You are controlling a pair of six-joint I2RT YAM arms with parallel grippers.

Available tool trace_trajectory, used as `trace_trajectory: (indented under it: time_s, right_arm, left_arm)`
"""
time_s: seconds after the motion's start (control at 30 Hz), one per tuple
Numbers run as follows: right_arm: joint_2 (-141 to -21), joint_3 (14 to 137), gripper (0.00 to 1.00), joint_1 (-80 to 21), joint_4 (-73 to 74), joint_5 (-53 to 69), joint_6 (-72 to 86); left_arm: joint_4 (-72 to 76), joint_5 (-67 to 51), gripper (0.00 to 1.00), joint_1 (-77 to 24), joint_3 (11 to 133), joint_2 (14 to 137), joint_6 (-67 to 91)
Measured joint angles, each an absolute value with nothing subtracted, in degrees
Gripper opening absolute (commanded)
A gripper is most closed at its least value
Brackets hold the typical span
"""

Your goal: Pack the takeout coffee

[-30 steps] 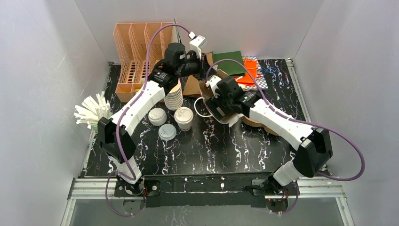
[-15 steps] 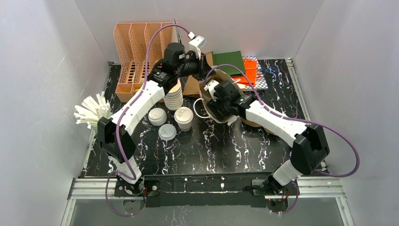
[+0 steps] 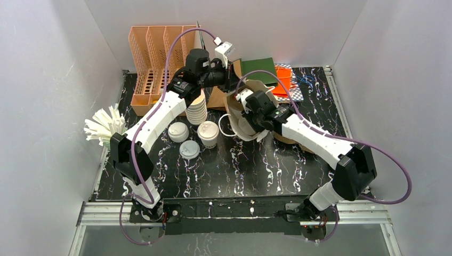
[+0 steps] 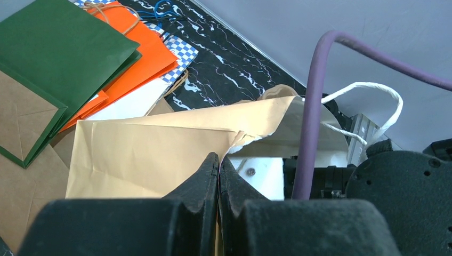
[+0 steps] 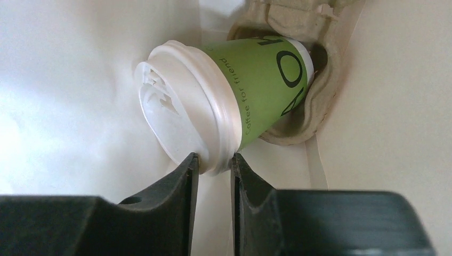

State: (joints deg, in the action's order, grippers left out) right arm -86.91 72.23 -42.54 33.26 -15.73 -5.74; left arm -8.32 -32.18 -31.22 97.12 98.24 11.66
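A green-walled takeout coffee (image 5: 266,85) with a white sip lid (image 5: 181,117) lies tilted in a pulp cup carrier (image 5: 320,106) inside the pale paper bag (image 4: 160,144). My right gripper (image 5: 213,160) reaches into that bag, and its two fingertips pinch the lid's rim from both sides. My left gripper (image 4: 219,159) is shut on the bag's torn top edge and holds the mouth up. Seen from above, the bag (image 3: 238,125) stands at mid-table around the right wrist. A second capped cup (image 3: 208,133) stands on the table left of it.
A stack of lidless cups (image 3: 197,109) stands under the left forearm. A white lid (image 3: 178,131) and a grey lid (image 3: 189,149) lie nearby. An orange organiser (image 3: 154,58) is at back left, white straws (image 3: 104,125) at left, and flat green (image 3: 259,70) and orange (image 3: 282,80) bags at the back.
The right gripper's jaws have closed from wide open down onto the lid's rim, and the bag around it stands more upright. The left arm has not moved.
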Motion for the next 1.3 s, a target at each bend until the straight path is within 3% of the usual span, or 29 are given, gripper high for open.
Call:
trace_trajectory:
  time_s: [0.4,0.7,1.3]
  right_arm:
    - [-83.5,71.4,0.21,-39.8,36.6,-15.4,-3.0]
    - [-78.7,70.7,0.02,-38.5,38.0,-10.7,-2.2]
    - [-79.2,73.1,0.01,-29.2,39.6,4.1,7.5]
  left_arm:
    - [-10.6,-33.1,0.0,-30.7,96.4,98.1,10.5]
    - [-13.4,-32.8,0.0,-29.9,96.4,98.1,9.0]
    - [-13.9,-33.9,0.0,-29.8,91.2,96.2,7.2]
